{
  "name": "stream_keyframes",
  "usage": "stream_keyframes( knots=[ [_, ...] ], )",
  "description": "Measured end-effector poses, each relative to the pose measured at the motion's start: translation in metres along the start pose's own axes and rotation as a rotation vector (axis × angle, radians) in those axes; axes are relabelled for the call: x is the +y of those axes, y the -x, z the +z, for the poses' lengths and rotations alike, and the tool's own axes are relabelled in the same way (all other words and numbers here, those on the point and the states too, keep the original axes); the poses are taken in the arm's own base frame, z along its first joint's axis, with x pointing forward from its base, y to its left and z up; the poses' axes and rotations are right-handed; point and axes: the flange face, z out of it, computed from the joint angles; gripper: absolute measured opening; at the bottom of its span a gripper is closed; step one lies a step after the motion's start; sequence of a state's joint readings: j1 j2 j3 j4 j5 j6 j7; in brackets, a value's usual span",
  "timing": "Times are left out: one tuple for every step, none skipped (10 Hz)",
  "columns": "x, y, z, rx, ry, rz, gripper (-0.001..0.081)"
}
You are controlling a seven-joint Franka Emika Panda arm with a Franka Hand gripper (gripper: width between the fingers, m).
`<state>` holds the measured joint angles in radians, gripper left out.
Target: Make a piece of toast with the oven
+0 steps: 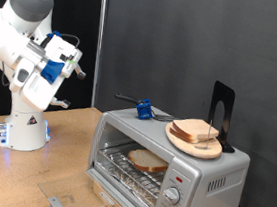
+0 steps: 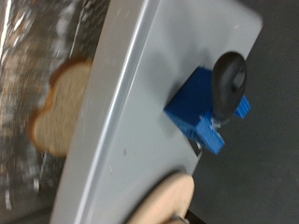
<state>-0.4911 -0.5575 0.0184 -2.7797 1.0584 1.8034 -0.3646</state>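
Observation:
The silver-grey oven stands at the exterior view's lower right, and its door looks folded down. The piece of toast lies flat on the rack inside. It also shows in the wrist view, beside the oven's grey top. My gripper hangs in the air well to the exterior view's left of the oven and higher than its top. It points toward the oven and nothing shows between its fingers. The fingers do not show in the wrist view.
On the oven top are a round wooden plate with two more bread slices, a blue block with a black handle, and a black upright stand. The plate's edge shows in the wrist view. The wooden table carries the oven.

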Motion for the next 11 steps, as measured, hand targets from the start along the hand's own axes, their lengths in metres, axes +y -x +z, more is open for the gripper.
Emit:
stream_keyframes(
  knots=[
    [0.005,-0.005,0.001,-0.010,0.008,0.085,0.0809],
    [0.013,-0.016,0.000,-0.006,0.007,0.160,0.0809],
    [0.021,-0.028,-0.004,0.000,-0.001,0.210,0.0809],
    [0.029,-0.042,-0.009,0.007,-0.009,0.243,0.0809],
    [0.039,-0.054,-0.014,0.017,-0.009,0.260,0.0809],
    [0.049,-0.061,-0.016,0.011,0.000,0.259,0.0809],
    [0.054,-0.069,-0.016,-0.001,0.008,0.252,0.0809],
    [0.054,-0.068,-0.016,-0.001,0.007,0.254,0.0809],
    [0.054,-0.066,-0.014,-0.019,0.005,0.255,0.0809],
    [0.058,-0.065,-0.012,-0.015,0.009,0.259,0.0809],
    [0.066,-0.067,-0.011,0.014,0.022,0.274,0.0809]
  ],
)
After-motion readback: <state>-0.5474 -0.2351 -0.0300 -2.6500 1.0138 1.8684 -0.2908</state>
